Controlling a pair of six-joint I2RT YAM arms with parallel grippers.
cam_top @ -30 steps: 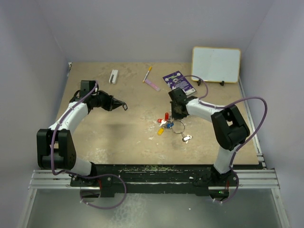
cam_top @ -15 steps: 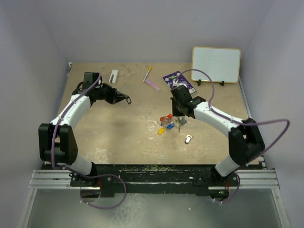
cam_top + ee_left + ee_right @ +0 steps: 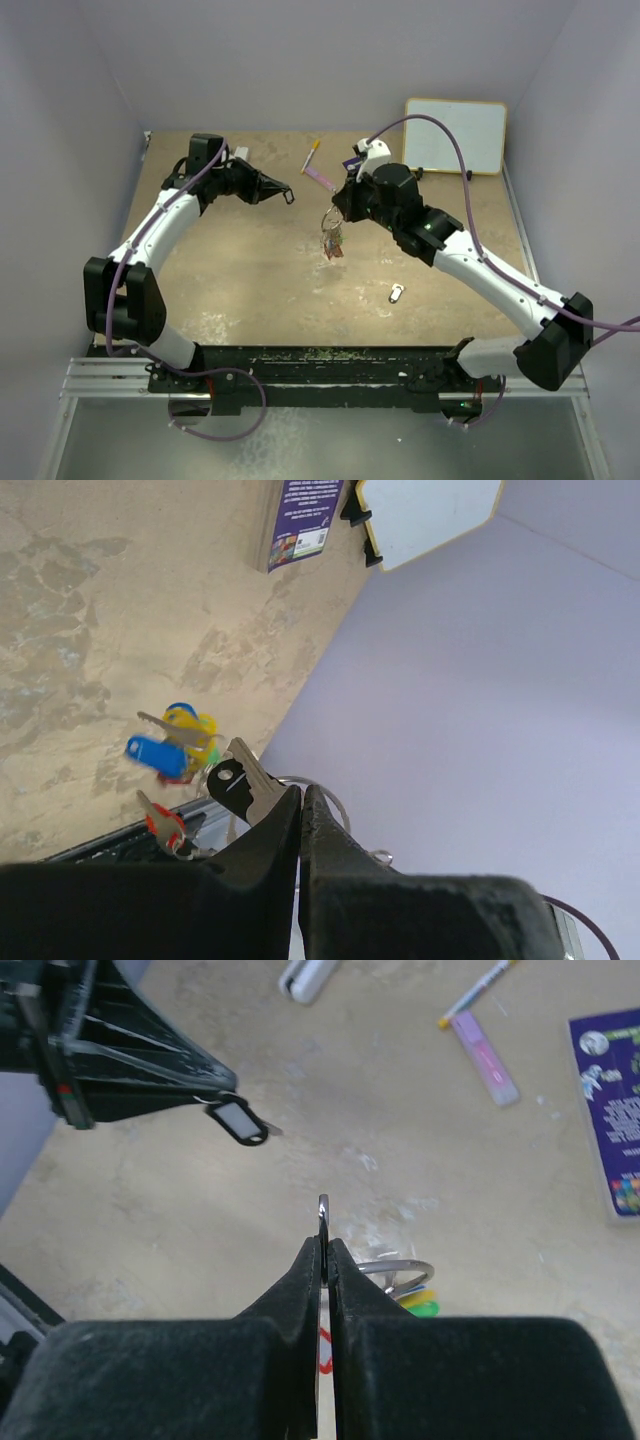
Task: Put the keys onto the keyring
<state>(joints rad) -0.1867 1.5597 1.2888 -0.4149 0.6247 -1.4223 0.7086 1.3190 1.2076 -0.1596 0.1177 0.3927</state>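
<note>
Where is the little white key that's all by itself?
In the top view, the white key lies on the table right of centre, nearer the front edge than the bunch of keys hanging from the right tool.

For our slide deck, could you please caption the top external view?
Right gripper holds the keyring aloft, keys dangling; left gripper grips another tagged key nearby.

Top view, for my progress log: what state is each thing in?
left gripper: jaws shut on a single key, held in the air.
right gripper: jaws shut on the keyring, raised off the table.
key bunch: hanging from the keyring.
white-tagged key: lying loose on the table.
whiteboard: upright, blank.
</note>
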